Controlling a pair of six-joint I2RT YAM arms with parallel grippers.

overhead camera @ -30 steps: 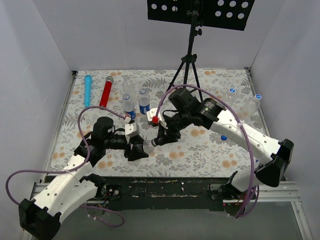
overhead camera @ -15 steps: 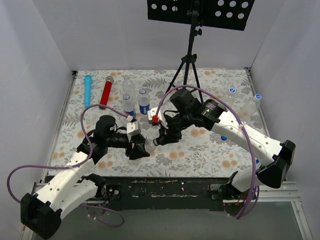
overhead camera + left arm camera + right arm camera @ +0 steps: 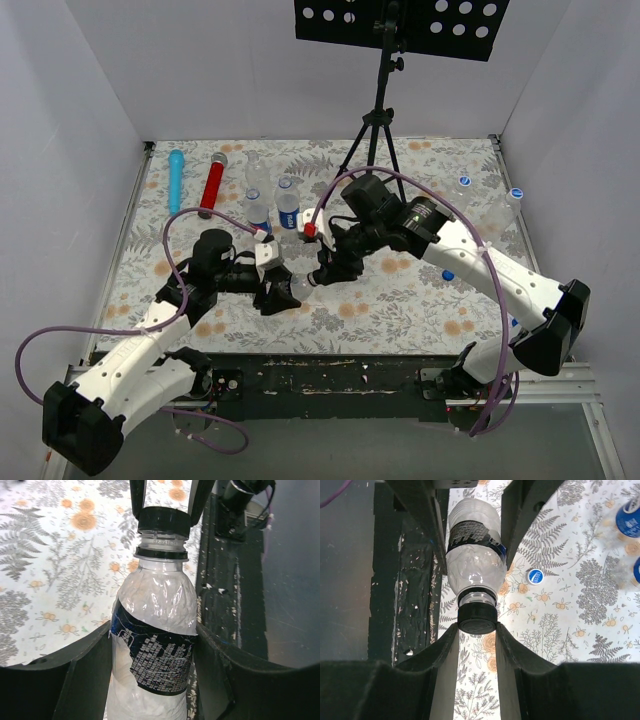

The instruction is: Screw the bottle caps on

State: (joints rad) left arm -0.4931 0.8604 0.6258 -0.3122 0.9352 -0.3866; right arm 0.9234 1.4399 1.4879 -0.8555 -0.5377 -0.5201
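Near: left jaws clamped on the bottle (image 3: 152,610) body, over the counter (image 3: 420,300) | Mid: right jaws closed on the black cap (image 3: 476,619) seated on its neck | Handling: thin, light, crushable plastic; hold the cap by its rim | Far: blue cap (image 3: 535,576) loose on the counter.

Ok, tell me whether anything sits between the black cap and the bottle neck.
Nothing visible does. The black cap already sits on the neck of the bottle, pinched between the jaws of the right gripper; bare thread shows under it. The left gripper clamps the bottle body.
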